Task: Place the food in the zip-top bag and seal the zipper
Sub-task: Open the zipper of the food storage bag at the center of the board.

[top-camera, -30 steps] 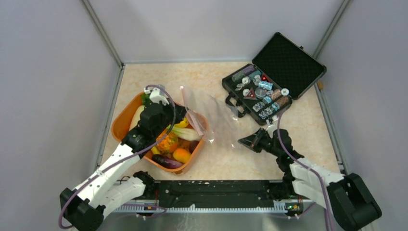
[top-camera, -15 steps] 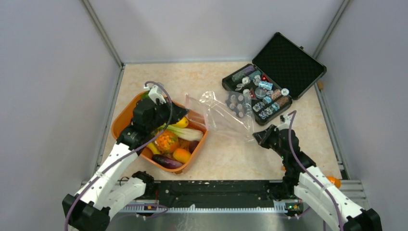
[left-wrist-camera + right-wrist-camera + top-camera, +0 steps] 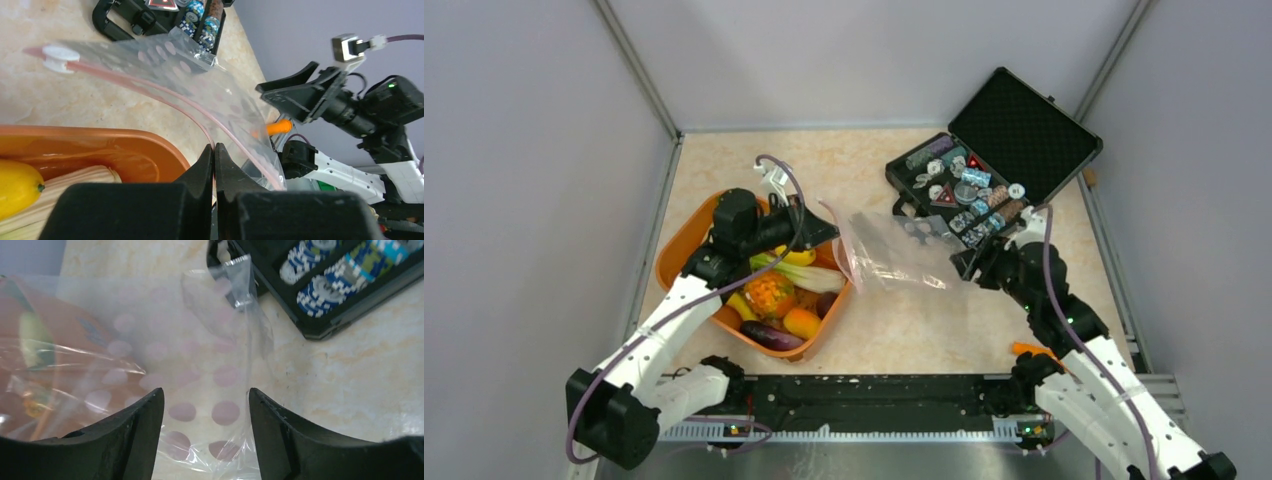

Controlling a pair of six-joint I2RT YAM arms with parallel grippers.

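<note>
From above: pinches the mouth of the zip-top bag (image 3: 894, 255) in the left gripper (image 3: 826, 234), just past the rim of the orange tub (image 3: 664, 270). Stretches the bag high over the table towards the right gripper (image 3: 965, 264), close beside the black case (image 3: 1024, 135). Leaves most of the food (image 3: 772, 293) in the tub, none in the bag. Risks knocking the case on any pull that way.

From the left wrist: presses the fingers tight together on the zipper (image 3: 150, 90), well away from the white slider (image 3: 59, 54) at the strip's far end. Grips at a single thin point only. Could lose the strip under tension, or let the mouth fall flat and block the food.

From the right wrist: spreads the jaws wide over the dotted film, clamped on nothing. Could close on both layers at once and pin the bag shut, or miss the slack plastic altogether. Could also brush the chips (image 3: 325, 280) in the case.
</note>
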